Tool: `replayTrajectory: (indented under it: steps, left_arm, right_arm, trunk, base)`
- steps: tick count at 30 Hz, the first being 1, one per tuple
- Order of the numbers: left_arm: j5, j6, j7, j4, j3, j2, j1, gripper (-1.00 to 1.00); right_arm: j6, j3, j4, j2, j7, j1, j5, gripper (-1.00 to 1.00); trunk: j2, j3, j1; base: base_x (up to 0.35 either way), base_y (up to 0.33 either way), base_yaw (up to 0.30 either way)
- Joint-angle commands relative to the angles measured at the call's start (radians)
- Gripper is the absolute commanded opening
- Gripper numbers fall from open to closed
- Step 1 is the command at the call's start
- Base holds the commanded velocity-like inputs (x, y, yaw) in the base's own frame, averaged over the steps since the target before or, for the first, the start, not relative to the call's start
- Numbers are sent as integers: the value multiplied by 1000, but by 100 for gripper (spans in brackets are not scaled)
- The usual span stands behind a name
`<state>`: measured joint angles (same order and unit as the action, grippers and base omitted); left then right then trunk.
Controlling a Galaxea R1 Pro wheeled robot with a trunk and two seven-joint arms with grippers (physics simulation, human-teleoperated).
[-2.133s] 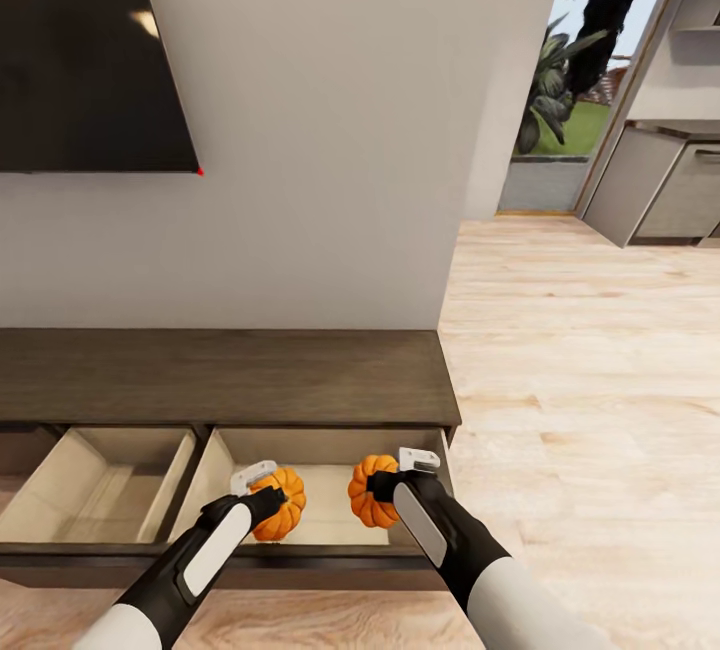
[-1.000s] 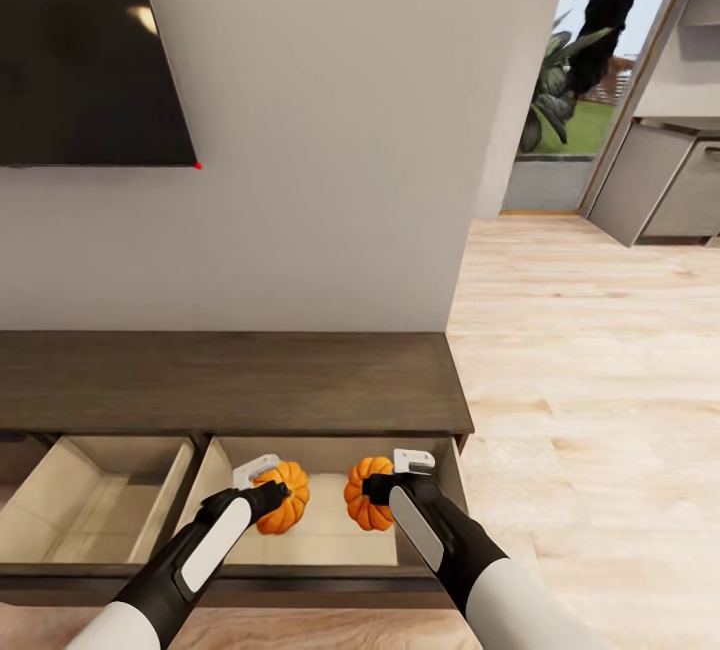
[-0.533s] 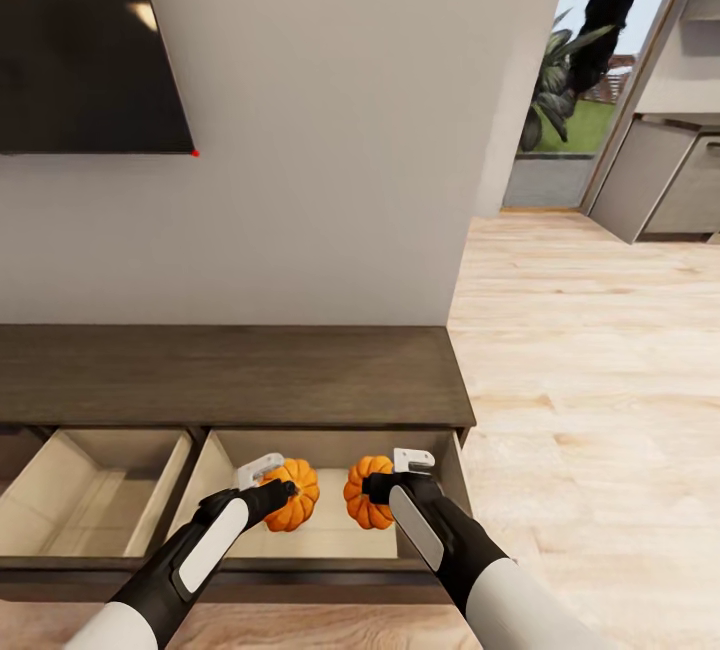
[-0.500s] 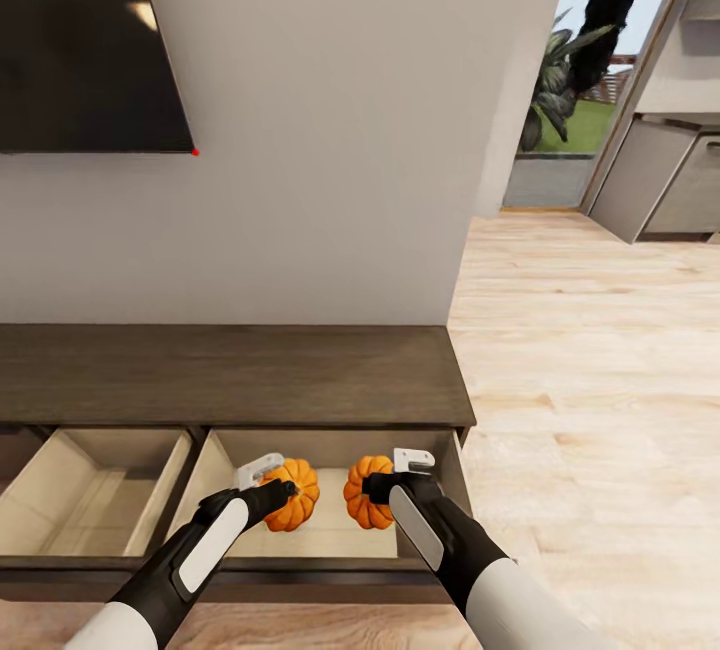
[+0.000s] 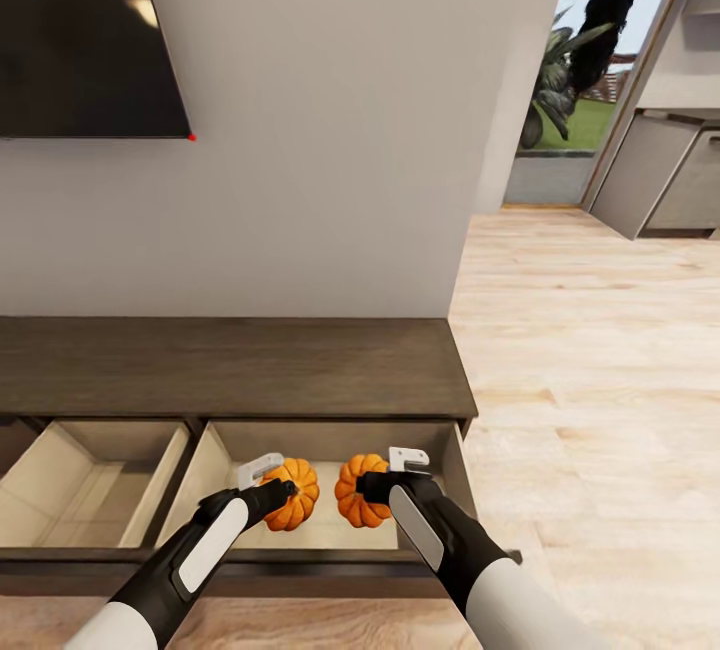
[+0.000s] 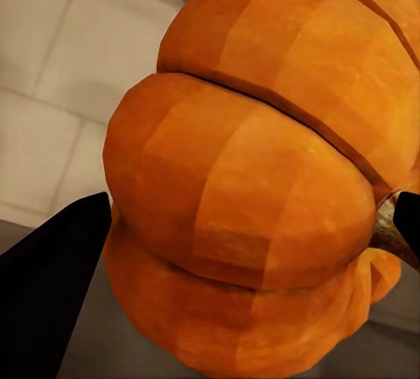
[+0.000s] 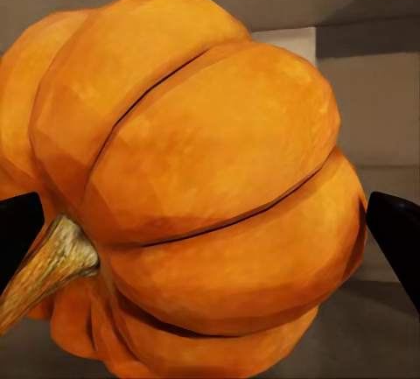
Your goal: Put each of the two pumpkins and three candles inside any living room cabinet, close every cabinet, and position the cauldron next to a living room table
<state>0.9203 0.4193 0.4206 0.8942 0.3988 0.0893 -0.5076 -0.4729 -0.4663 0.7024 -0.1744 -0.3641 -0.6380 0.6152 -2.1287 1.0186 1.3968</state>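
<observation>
— Where do we have the two pumpkins?

— Both are over the open right-hand drawer (image 5: 445, 450) of the cabinet (image 5: 230, 365). The left pumpkin (image 5: 292, 494) sits in our left pincer (image 5: 272, 483), the right pumpkin (image 5: 357, 491) in our right pincer (image 5: 382, 476), and the two hang just beside each other with a narrow gap between them, above the pale wood drawer floor.

— And the pincers themselves?

— Each is clamped on its pumpkin. In the left wrist view the orange ribs (image 6: 262, 178) sit between two dark fingertips (image 6: 52, 283), one at each edge of the fruit. In the right wrist view the other pumpkin (image 7: 201, 186) lies on its side, its tan stem (image 7: 48, 265) pointing toward one dark fingertip (image 7: 398, 230)'s opposite number.

— Are the pumpkins touching the drawer?

— We cannot tell from the head view whether they rest on the floor of it or hang above; the wrist views show pale drawer panels behind them.

— What lies around them?

— A second open drawer (image 5: 90, 475) sits to the left in the same cabinet, its pale inside showing. The dark flat top runs along a grey wall (image 5: 330, 130), with a black screen (image 5: 80, 30) mounted above the left part. To the right stretches a light wooden floor (image 5: 600, 380), and beyond it a doorway shows green plants (image 5: 560, 90) and grey units (image 5: 660, 170).
</observation>
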Motion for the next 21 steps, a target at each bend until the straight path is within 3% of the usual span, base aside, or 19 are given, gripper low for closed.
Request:
replayTrajectory:
  steps: [1, 6, 14, 21]
  left_arm:
    - [0, -1, 1, 0, 0, 0, 0, -100]
    - [0, -2, 1, 0, 0, 1, 0, -100]
    - [0, -1, 6, 0, -1, 1, 0, -100]
    - [0, -3, 7, 0, -1, 1, 0, -100]
  right_arm:
    - [1, 0, 0, 0, 0, 0, 0, -100]
    - [3, 0, 0, 0, 1, 0, 0, -100]
    - [5, 0, 0, 0, 1, 0, 0, -100]
    - [5, 0, 0, 0, 1, 0, 0, -100]
  trunk:
    - [-7, 3, 4]
    - [-42, 19, 23]
    - [-42, 19, 23]
    - [-42, 19, 23]
  base:
    - [0, 0, 0]
    - [0, 0, 0]
    - [4, 0, 0]
    - [124, 0, 0]
